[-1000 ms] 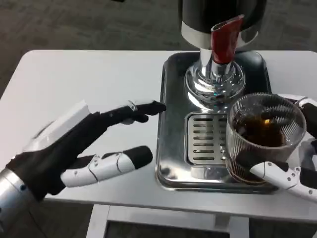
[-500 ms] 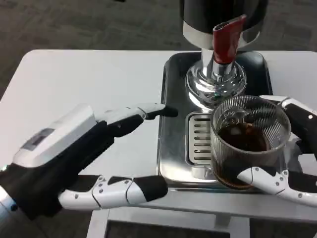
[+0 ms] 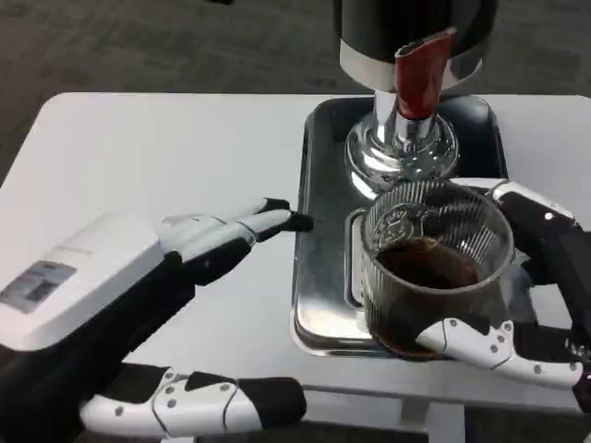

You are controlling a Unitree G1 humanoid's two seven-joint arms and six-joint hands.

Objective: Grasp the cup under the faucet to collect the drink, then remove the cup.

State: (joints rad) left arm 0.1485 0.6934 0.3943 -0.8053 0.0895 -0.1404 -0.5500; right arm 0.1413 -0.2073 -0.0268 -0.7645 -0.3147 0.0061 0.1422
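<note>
A ribbed clear glass cup (image 3: 434,268) holding dark drink is gripped by my right hand (image 3: 531,295), fingers behind it and the thumb across its lower front. The cup sits over the front of the steel drip tray (image 3: 319,231), in front of the dispenser's red faucet lever (image 3: 417,74). I cannot tell whether its base touches the tray. My left hand (image 3: 138,314) hovers open at the lower left over the white table (image 3: 166,157), its fingertips (image 3: 286,220) reaching the tray's left rim.
The dark drink dispenser (image 3: 411,37) stands on a chrome base (image 3: 402,152) at the back of the tray. The slotted grate (image 3: 355,258) lies partly hidden behind the cup. The table's front edge runs just below both hands.
My right hand has carried the cup left and toward me, into line with the faucet. My left hand has come closer to the camera, fingers still spread.
</note>
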